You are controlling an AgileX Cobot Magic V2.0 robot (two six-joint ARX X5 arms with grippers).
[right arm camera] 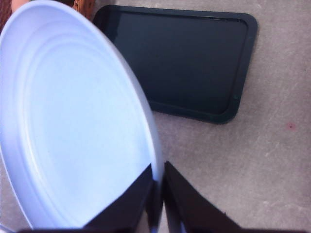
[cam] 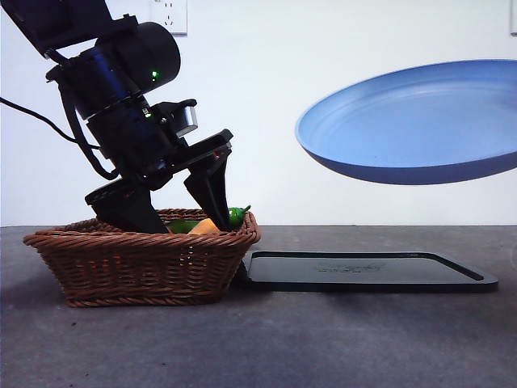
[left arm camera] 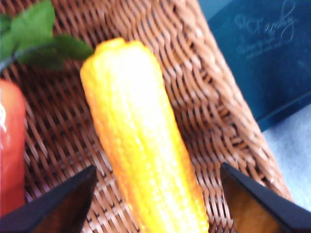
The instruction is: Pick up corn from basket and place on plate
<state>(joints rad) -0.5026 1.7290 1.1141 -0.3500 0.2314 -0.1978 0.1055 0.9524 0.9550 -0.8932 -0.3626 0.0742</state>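
The left gripper [cam: 182, 212] is down inside the basket [cam: 145, 263], jaws spread wide either side of the corn [left arm camera: 143, 145], not touching it. The corn lies on the wicker floor by the basket's side wall, nearest the black tray [cam: 363, 271], with a green pepper [cam: 237, 215] and a red fruit [left arm camera: 10, 145] alongside. The right gripper [right arm camera: 158, 194] pinches the rim of the plate [cam: 412, 121], holding it tilted in the air above the tray.
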